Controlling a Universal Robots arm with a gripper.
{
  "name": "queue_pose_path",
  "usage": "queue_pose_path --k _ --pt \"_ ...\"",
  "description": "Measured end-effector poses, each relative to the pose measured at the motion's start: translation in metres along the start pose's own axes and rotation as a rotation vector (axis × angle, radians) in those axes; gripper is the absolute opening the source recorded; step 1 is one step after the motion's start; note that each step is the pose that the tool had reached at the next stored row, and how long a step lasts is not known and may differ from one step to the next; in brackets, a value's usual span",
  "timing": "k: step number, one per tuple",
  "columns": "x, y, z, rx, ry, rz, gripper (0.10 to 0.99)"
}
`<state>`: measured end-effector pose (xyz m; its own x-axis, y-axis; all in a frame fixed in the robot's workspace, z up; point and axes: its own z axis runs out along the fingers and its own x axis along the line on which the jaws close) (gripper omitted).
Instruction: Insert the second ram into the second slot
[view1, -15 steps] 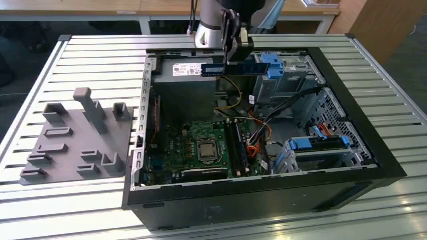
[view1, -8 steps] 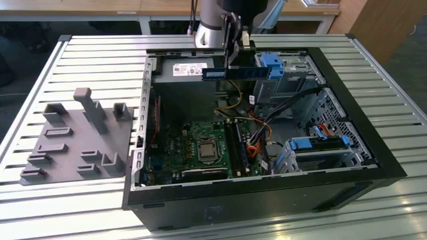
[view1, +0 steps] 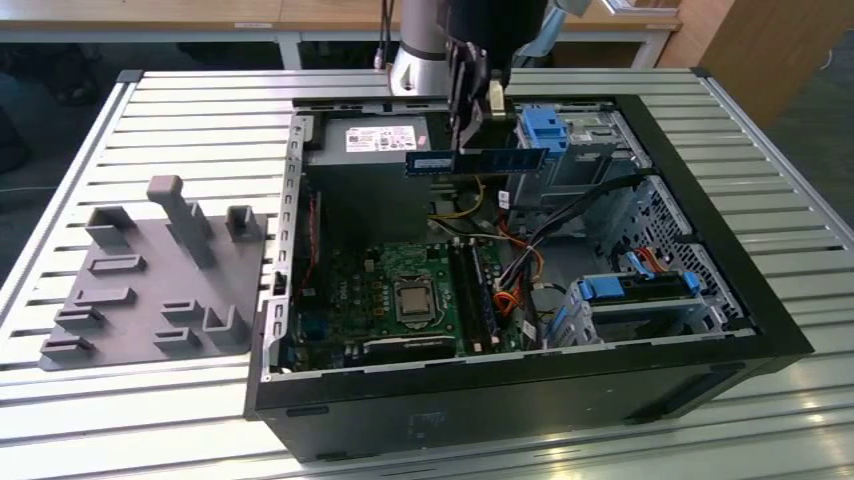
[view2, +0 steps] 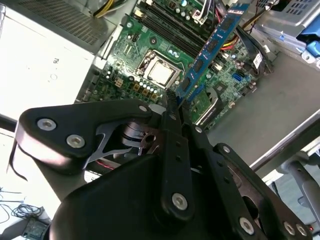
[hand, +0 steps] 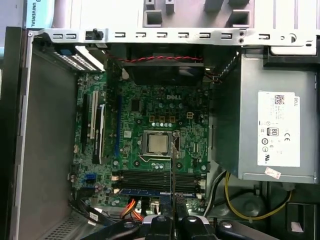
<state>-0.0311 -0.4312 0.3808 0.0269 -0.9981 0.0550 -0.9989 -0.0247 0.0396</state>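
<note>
In the exterior view my gripper (view1: 470, 148) hangs above the open computer case (view1: 747, 300), shut on the second ram (view1: 514, 160). This is a blue-green stick with black chips and a small white label, held level on its long edge above the motherboard. The memory slots (view1: 474, 290) lie below it, beside the processor socket (view1: 414, 297). In the second wrist view the ram (view2: 212, 42) juts out from the closed fingertips (view2: 172, 102) over the board. In the first wrist view the fingers (hand: 165, 225) sit just beyond the slots (hand: 155, 177), and a blue strip (hand: 142, 192) lies along the row nearest them.
A grey fixture plate (view1: 147, 290) with upright holders lies on the slatted table at the exterior view's left. Inside the case are the power supply (view1: 380, 140), blue drive brackets (view1: 545, 125) (view1: 641, 285), and orange and black cables (view1: 514, 270) close to the slots.
</note>
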Motion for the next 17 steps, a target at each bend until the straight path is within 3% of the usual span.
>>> queue_pose_path --k 3,6,17 --pt "0.0059 0.0002 0.0006 0.000 -0.0152 0.000 0.141" --pt "0.0083 0.0002 0.0015 0.000 -0.0167 0.014 0.141" --pt "0.0080 0.0000 0.0072 -0.010 -0.0241 0.211 0.141"
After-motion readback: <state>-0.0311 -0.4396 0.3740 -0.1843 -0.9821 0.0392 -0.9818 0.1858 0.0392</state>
